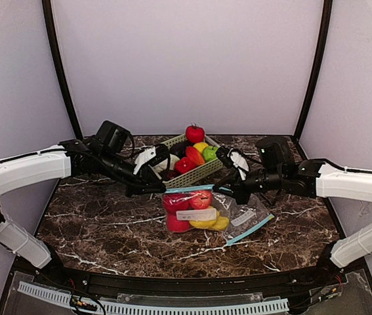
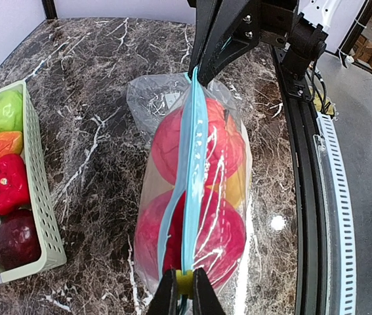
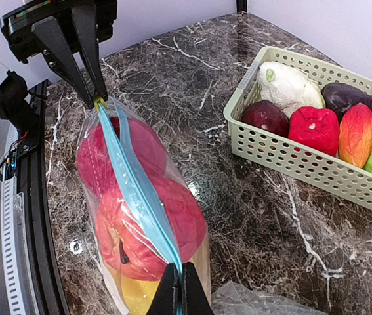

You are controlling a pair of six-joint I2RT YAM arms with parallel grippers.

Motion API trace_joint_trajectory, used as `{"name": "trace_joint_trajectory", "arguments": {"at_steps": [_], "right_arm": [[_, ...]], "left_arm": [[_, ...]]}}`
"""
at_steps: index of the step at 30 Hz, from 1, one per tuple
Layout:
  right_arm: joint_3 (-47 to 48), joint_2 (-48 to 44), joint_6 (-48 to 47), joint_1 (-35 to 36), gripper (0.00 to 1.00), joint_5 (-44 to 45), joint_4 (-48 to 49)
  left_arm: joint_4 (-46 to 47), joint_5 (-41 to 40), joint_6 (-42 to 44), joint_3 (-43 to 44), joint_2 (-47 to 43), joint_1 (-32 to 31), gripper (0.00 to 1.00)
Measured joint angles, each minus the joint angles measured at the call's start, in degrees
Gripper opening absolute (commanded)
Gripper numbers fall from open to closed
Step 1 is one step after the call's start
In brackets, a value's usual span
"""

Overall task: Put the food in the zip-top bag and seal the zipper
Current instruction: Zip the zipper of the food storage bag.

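The zipper is held stretched, its long axis running straight from the left end effector, clenched on one end, to the right end effector, clenched on the other.

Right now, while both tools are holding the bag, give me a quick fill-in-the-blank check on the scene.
1. The left tool and right tool each pinch one end of the bag's blue ____.
2. The largest fruits inside the bag are ____ in colour.
3. The leftover food sits in a pale green ____.

Missing words: zipper; red; basket.
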Motion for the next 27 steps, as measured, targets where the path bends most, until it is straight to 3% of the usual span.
{"name": "trace_joint_trajectory", "arguments": {"at_steps": [27], "right_arm": [[-0.2, -1.7, 0.7, -0.7, 0.00, -4.5, -0.5]], "left_arm": [[-0.5, -1.8, 1.0, 0.0, -2.6, 0.8, 0.01]]}}
